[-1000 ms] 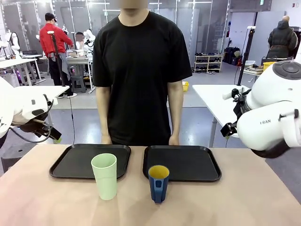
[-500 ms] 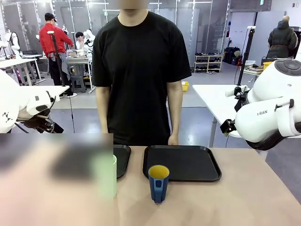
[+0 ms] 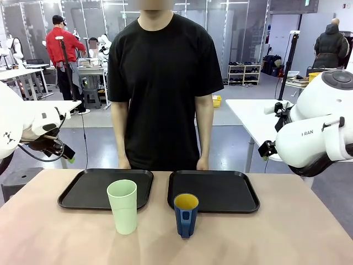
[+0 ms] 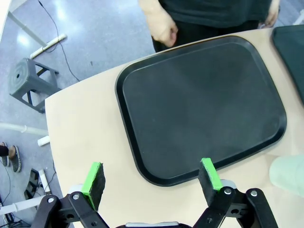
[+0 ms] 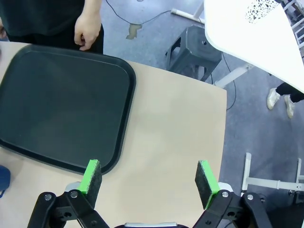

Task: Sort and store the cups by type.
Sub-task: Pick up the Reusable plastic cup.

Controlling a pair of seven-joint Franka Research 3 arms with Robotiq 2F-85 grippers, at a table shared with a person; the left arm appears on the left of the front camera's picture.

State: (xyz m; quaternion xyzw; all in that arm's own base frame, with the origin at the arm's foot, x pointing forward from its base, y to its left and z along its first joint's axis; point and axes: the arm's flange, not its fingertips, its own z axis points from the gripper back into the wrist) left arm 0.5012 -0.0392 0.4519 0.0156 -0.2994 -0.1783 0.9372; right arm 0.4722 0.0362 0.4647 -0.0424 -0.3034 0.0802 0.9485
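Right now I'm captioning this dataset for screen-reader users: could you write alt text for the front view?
A mint-green tumbler and a dark blue mug stand on a tan table, just in front of two black trays; a person in black stands behind. White robot arms flank the table.

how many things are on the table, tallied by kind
cups: 2 (mint-green tumbler, dark blue mug)
trays: 2 (left tray, right tray, both black)
total: 4
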